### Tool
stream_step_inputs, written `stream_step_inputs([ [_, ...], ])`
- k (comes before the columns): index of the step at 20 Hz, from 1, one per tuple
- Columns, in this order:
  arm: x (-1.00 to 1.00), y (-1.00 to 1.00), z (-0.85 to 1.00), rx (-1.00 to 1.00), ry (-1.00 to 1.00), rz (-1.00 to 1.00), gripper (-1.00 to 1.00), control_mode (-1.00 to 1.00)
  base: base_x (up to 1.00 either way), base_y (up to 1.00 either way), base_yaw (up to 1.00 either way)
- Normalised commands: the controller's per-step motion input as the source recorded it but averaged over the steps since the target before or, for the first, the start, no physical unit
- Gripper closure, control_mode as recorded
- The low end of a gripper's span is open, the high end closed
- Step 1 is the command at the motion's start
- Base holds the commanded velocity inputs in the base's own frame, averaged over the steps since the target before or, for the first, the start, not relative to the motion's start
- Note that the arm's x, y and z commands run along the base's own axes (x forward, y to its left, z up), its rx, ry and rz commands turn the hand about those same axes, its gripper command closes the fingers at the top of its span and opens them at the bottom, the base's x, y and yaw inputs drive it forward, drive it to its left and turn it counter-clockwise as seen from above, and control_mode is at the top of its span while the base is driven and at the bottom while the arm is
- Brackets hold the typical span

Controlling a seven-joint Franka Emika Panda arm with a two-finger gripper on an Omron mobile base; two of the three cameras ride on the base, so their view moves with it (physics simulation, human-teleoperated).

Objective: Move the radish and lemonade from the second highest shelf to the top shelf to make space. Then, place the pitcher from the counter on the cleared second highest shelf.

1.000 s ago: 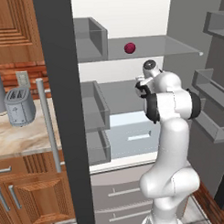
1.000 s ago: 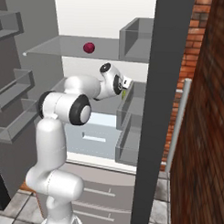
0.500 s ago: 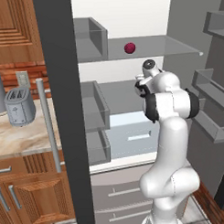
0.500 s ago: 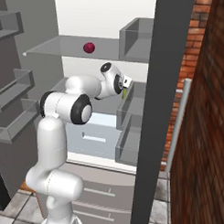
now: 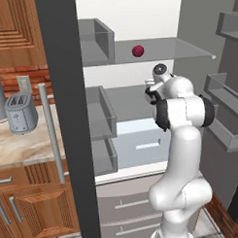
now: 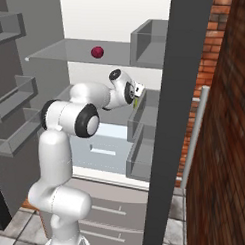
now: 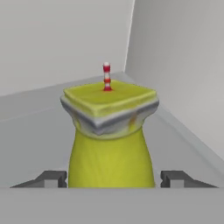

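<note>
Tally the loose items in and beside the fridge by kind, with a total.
Radish, on the top shelf: 1
Lemonade bottle, between the gripper fingers: 1
Toaster, on the counter: 1
Grey vessel, beside the toaster: 1
Total: 4

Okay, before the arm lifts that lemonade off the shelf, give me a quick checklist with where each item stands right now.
1. Radish already on the top shelf: ok.
2. Lemonade centred between the fingertips: ok.
3. Gripper closed firmly on the bottle: cannot tell; the tips flank it closely.
4. Lemonade upright: ok.
5. Free room on the top shelf beside the radish: ok.
6. Pitcher waiting on the counter: cannot tell.
</note>
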Motion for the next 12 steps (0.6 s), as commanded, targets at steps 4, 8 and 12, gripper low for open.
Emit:
stream_step_inputs([
  [4,-0.9,0.05,0.09,0.0,-0.16,0.0,1.0,-1.0,0.0,0.0,0.0],
  [8,-1.0,0.21,0.29,0.0,-0.21,0.03,1.0,-1.0,0.0,0.0,0.0],
  [12,-1.0,0.4,0.56,-0.02,-0.26,0.03,1.0,-1.0,0.0,0.0,0.0],
])
